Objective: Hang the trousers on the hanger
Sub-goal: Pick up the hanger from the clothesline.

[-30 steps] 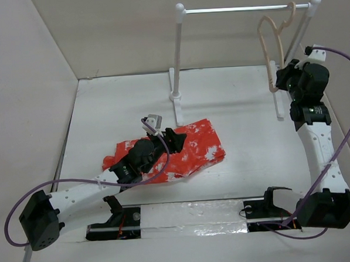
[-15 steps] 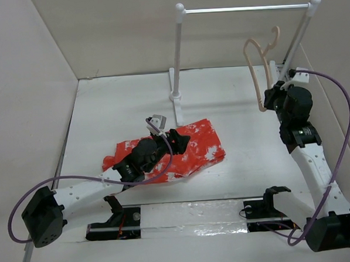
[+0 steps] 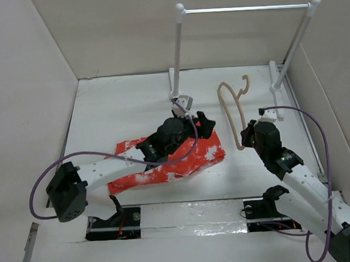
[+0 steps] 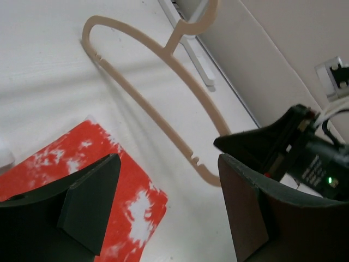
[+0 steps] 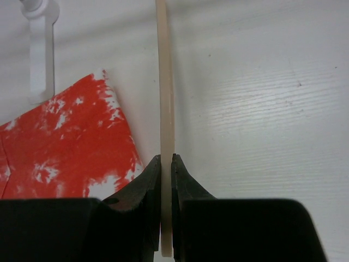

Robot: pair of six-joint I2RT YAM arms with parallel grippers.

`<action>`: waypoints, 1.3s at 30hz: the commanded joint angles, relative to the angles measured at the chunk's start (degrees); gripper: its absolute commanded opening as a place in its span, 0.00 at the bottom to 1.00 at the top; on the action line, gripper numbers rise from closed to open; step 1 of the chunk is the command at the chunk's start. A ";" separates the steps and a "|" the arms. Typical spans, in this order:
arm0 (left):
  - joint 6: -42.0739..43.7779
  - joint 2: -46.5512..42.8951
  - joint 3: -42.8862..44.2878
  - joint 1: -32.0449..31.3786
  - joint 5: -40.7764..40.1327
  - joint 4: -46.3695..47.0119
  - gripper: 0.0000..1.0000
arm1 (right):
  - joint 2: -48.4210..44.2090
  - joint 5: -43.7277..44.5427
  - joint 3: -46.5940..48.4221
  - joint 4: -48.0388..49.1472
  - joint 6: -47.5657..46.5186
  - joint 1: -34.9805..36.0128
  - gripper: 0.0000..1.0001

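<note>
Table: carries the trousers and the rack.
Trousers: flat on the table, left of centre, toward the near edge.
Hanger: just right of the trousers' right edge, hook toward the far side, lower end between the jaws of the right gripper.
Rack: along the far edge, behind both; its left post behind the trousers, its right foot behind and right of the hanger.
Left gripper: above the trousers' far right corner, jaws parted around nothing.
</note>
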 commanded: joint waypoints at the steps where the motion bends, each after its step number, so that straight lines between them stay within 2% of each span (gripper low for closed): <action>1: 1.74 7.37 10.51 -0.21 -0.11 -3.44 0.71 | -1.34 1.72 -0.24 0.81 2.49 2.23 0.00; 2: 2.19 9.57 16.63 -0.21 -0.80 -5.12 0.72 | -1.08 1.54 -0.06 -0.50 2.58 3.10 0.00; 6: 6.41 22.56 30.64 -0.73 -0.19 -12.40 0.77 | -0.99 0.84 -1.11 0.36 3.37 5.91 0.00; 8: 7.99 26.01 37.66 -0.73 -2.37 -14.18 0.77 | -1.08 0.93 -2.52 1.24 3.63 6.62 0.00; 13: 10.72 35.95 48.49 -0.73 -5.55 -18.04 0.77 | -1.17 1.28 -3.93 2.73 3.99 8.29 0.00; 17: 12.30 43.50 59.98 -0.73 -12.23 -22.34 0.71 | -1.25 1.63 -3.49 1.60 4.07 8.90 0.00; 22: 13.44 51.33 69.41 -0.21 -13.29 -27.45 0.71 | -1.87 2.86 -3.84 1.51 4.69 10.75 0.00; 23: 13.45 51.95 70.73 -0.21 -13.90 -27.72 0.68 | -2.04 3.21 -3.93 1.51 4.95 10.75 0.00; 26: 13.62 53.10 71.27 0.40 -15.13 -27.46 0.62 | -2.31 4.35 -3.75 1.16 5.30 11.37 0.00; 28: 13.18 53.10 71.19 0.41 -16.18 -27.98 0.51 | -2.22 4.79 -3.84 1.07 5.48 11.89 0.00; 29: 12.92 52.49 70.14 0.41 -16.80 -27.29 0.37 | -2.22 5.40 -3.84 0.89 5.74 11.90 0.00; 31: 12.48 51.44 68.38 0.41 -16.63 -26.50 0.20 | -2.22 5.94 -3.66 0.45 6.18 12.42 0.00; 32: 12.13 50.82 66.28 0.41 -16.63 -26.14 0.03 | -2.22 6.29 -3.40 -0.07 6.53 12.42 0.00; 33: 11.17 49.25 65.04 0.41 -16.63 -24.92 0.00 | -2.48 7.07 -3.31 -0.42 6.88 12.42 0.00; 35: 10.02 47.05 59.36 0.41 -16.02 -22.47 0.00 | -2.92 7.60 -3.23 -1.21 7.58 12.95 0.10; 36: 8.63 44.42 57.14 0.41 -15.75 -19.66 0.00 | -3.27 7.69 -3.14 -1.48 7.76 12.95 0.23; 38: 6.69 41.77 50.49 0.41 -14.44 -16.66 0.00 | -4.85 7.87 -2.87 -2.79 8.46 13.48 0.38; 39: 5.46 39.24 48.53 0.41 -14.17 -15.52 0.00 | -5.55 7.96 -2.44 -3.23 8.56 13.48 0.49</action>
